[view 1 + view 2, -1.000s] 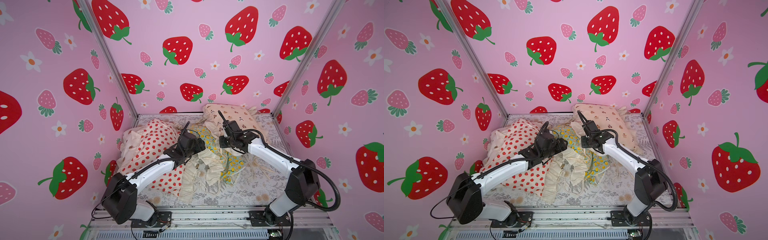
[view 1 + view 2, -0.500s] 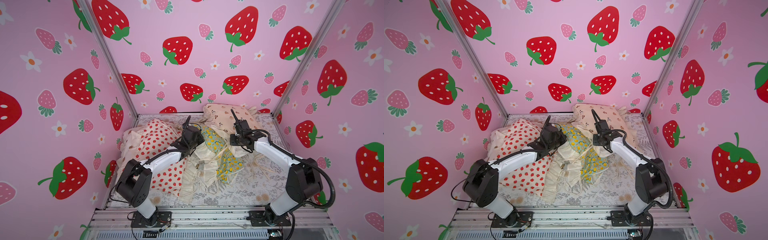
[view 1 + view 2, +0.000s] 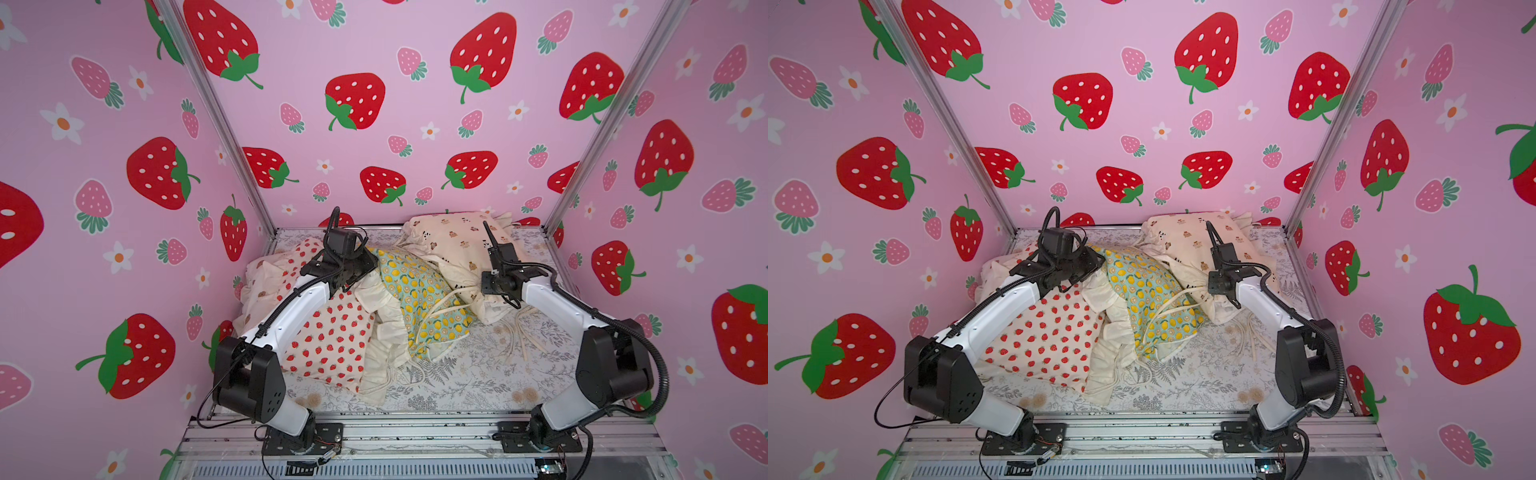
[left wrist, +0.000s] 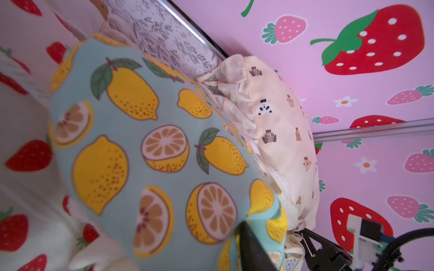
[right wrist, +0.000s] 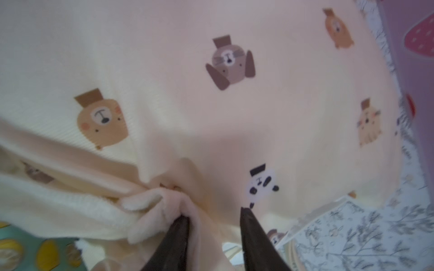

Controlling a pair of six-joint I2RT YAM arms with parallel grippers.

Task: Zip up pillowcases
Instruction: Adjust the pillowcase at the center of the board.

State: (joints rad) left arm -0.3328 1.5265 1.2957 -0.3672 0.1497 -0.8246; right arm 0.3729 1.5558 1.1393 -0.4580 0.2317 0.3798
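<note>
Pillowcases are lying heaped across the back and middle of the grey fern-print sheet [image 3: 478, 374] you are working over, all plump and cream-edged. Your strawberry pillowcase [image 3: 328, 332], cream with small red berries, is sitting on the left under your left arm, and a cream cookie-print pillowcase [image 3: 266, 286] is peeking out behind it by the left wall. The lemon pillowcase [image 3: 419, 291], teal with whole and halved yellow lemons, is leaning in the middle, with a wide cream ruffle [image 3: 384, 328] spilling between it and the strawberry one. The bear pillowcase [image 3: 453, 245], pale beige with tiny hatted animals, is resting at the back right, touching the lemon one, and loose cream ties [image 3: 521, 332] are trailing onto the sheet in front of it. Your left gripper [image 3: 371, 263] is sitting at the back end of the lemon pillowcase. Only one finger [image 4: 249, 246] is showing in the left wrist view, so you cannot tell whether it is holding anything. Your right gripper [image 5: 213, 213] is standing with its jaws apart against the bear pillowcase, a bunched beige fold bulging into the gap.
</note>
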